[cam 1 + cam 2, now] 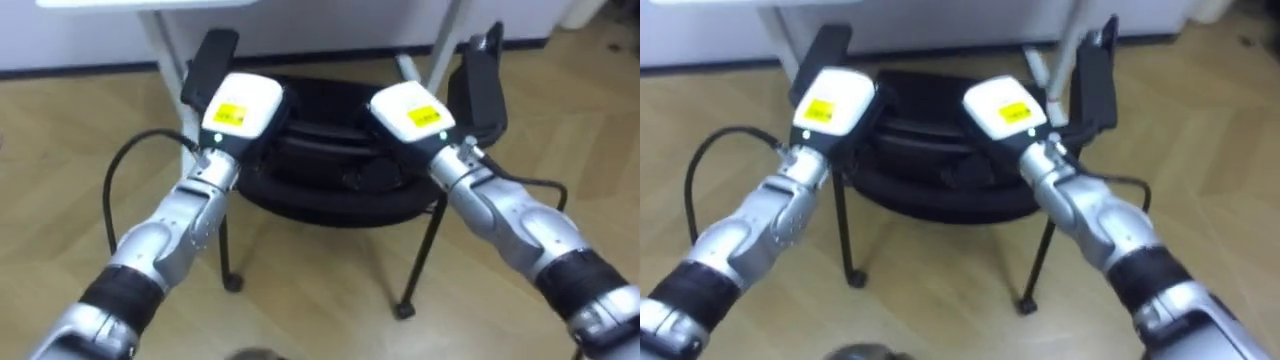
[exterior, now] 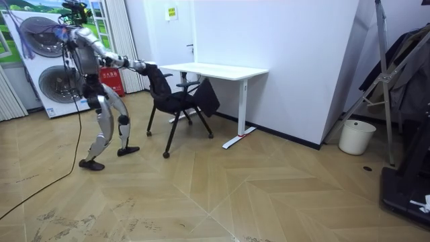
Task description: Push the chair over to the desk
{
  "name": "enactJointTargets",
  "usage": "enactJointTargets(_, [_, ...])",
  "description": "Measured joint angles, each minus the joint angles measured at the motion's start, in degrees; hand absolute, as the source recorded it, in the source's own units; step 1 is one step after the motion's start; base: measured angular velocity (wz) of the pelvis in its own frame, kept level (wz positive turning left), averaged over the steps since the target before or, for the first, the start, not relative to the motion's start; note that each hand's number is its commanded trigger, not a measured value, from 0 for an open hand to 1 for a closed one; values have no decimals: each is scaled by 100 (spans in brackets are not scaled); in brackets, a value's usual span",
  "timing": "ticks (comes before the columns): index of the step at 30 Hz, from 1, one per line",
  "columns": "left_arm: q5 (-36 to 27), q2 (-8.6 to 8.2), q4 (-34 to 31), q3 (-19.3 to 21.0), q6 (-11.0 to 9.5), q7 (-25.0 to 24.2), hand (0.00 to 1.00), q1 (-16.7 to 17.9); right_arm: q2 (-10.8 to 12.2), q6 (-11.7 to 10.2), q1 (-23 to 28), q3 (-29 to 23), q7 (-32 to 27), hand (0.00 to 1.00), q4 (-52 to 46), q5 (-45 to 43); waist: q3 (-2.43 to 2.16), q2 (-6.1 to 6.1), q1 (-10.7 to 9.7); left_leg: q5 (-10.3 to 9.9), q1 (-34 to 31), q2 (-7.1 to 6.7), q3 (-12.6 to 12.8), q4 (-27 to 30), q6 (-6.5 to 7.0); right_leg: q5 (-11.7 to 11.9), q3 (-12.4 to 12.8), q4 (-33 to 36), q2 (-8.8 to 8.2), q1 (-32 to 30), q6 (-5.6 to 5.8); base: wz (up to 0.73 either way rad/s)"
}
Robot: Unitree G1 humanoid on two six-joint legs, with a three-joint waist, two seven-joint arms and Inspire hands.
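A black chair (image 1: pixel 330 195) with thin metal legs and two raised armrests (image 1: pixel 480 80) stands just before me, facing a white desk (image 2: pixel 215 69). My left hand (image 1: pixel 240 110) and right hand (image 1: pixel 410 108) both rest against the top of the chair's backrest, side by side, with their backs towards me. The fingers of both reach over the backrest's far side and are hidden. In the room view I stand behind the chair (image 2: pixel 176 101), leaning forward with both arms stretched out and one leg set back.
The desk's white legs (image 1: pixel 165 45) rise right beyond the chair, with a white wall behind. Stacked washing machines (image 2: pixel 40 74) stand at the room view's left, and a white bucket (image 2: pixel 356 136) and a dark rack (image 2: pixel 396 81) at its right. Wooden floor lies all around.
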Motion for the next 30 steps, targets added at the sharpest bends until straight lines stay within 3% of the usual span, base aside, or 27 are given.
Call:
enactJointTargets(2, [-22, 18, -4, 99, 87, 72, 100, -42, 83, 1, -237, 0, 14, 100, 109, -63, 68, 43, 9, -28, 50, -50, -49, 5, 44, 324, -112, 62, 33, 52, -14, 52])
enactJointTargets(3, [-22, 15, 0, 112, 106, 74, 100, -32, 122, 1, -267, 0, 16, 100, 155, -72, 76, 29, 18, -40, 111, -75, -58, -27, 60, 423, -101, 120, 24, 62, -22, 47])
enactJointTargets(4, [-17, 3, 6, 121, 151, 78, 100, 13, 173, 1, -280, 13, 30, 100, 242, -73, 79, 38, 80, -96, 269, -82, -94, -111, 104, 759, -102, 326, 14, 58, -11, 42])
enactJointTargets(5, [-17, -13, 9, 82, 191, 122, 100, 69, 216, 1, -265, 48, 29, 100, 310, -73, 88, 73, 91, -144, 464, -71, -279, -233, 58, 1283, -104, 649, 12, 13, 28, 40])
enactJointTargets(6, [-18, -6, 14, 50, 205, 152, 100, 96, 229, 1, -252, 60, 29, 100, 332, -73, 87, 105, 109, -176, 566, -64, -393, -309, 35, 1433, -93, 894, -15, -52, 41, 39])
enactJointTargets(7, [-86, -2, 72, -11, 224, 234, 100, 132, 230, 8, -267, 141, 28, 100, 362, -67, 102, 182, 159, -255, 740, -65, -553, -410, -64, 1377, -85, 1551, -239, -309, 78, 37])
enactJointTargets(8, [-171, -26, 111, -57, 228, 286, 100, 146, 228, 18, -281, 197, 28, 100, 398, -78, 79, 275, 174, -357, 860, -54, -612, -503, -166, 1175, -48, 2230, -583, -675, 79, 37])
enactJointTargets(9, [-183, -50, 141, -53, 231, 289, 100, 161, 230, 18, -280, 201, 28, 100, 406, -106, 77, 329, 181, -432, 944, -43, -668, -557, -235, 1089, 29, 2472, -740, -865, 75, 33])
enactJointTargets(10, [-253, -63, 210, -41, 228, 295, 100, 141, 309, 16, -283, 201, 23, 100, 478, -159, 81, 356, 226, -488, 1120, -20, -693, -638, -321, 924, 293, 2720, -1050, -1264, 87, 14])
enactJointTargets(11, [-262, -29, 244, -23, 199, 286, 100, 201, 424, 16, -250, 203, 65, 100, 549, -231, 77, 398, 251, -560, 1311, 101, -732, -671, -432, 775, 504, 2626, -1196, -1579, 99, 7])
enactJointTargets(12, [-259, 0, 247, -38, 179, 288, 100, 231, 472, 20, -203, 202, 43, 100, 583, -244, 81, 427, 247, -607, 1385, 191, -803, -657, -501, 743, 548, 2460, -1241, -1712, 113, 11])
enactJointTargets(13, [-238, 30, 271, -45, 120, 287, 100, 243, 502, 24, -158, 202, 5, 100, 617, -245, 80, 480, 252, -688, 1500, 385, -941, -619, -643, 750, 577, 1934, -1249, -1876, 113, 33])
enactJointTargets(14, [-216, 58, 269, -100, 102, 286, 100, 245, 514, 0, -144, 202, 6, 100, 667, -217, 80, 487, 233, -778, 1569, 598, -933, -504, -817, 816, 538, 1155, -1233, -1956, 116, 43])
enactJointTargets(15, [-216, 77, 277, -116, 102, 283, 100, 235, 518, -11, -135, 202, 1, 100, 697, -175, 79, 474, 229, -842, 1584, 689, -914, -403, -911, 942, 495, 680, -1227, -1963, 116, 35])
enactJointTargets(16, [-216, 110, 299, -95, 82, 274, 100, 258, 584, -36, -148, 189, -7, 100, 771, -136, 54, 463, 247, -1043, 1625, 825, -905, -134, -1112, 1400, 512, 87, -1139, -1986, 242, 8])
enactJointTargets(17, [-188, 75, 309, -49, 79, 258, 100, 342, 630, -46, -116, 196, -7, 100, 833, -145, -24, 554, 310, -1083, 1667, 1094, -880, -20, -1205, 1326, 515, -1, -821, -1882, 199, -12])
enactJointTargets(19, [-175, -12, 316, 45, 52, 309, 100, 428, 578, -110, -187, 188, 33, 100, 819, -308, -59, 714, 324, -971, 1699, 1332, -795, -224, -1359, 1378, 529, -225, -507, -1833, 76, -28])
enactJointTargets(20, [-149, -69, 310, 77, 86, 341, 100, 442, 573, -116, -220, 161, 45, 100, 821, -388, -60, 719, 306, -882, 1746, 1362, -728, -395, -1429, 1408, 546, -305, -438, -1869, 27, -25])
enactJointTargets(24, [-93, -65, 249, 60, 80, 357, 100, 446, 522, -143, -231, 146, 112, 100, 782, -419, -43, 674, 170, -822, 1824, 1405, -559, -517, -1440, 1454, 744, -502, -280, -1896, 43, -22])
enactJointTargets(30, [131, -29, 197, 60, 77, 311, 100, 393, 573, -141, -163, 24, 124, 100, 773, -420, -42, 644, -205, -847, 1847, 1539, -279, -543, -1355, 1800, 852, -971, -86, -1814, 98, -18])
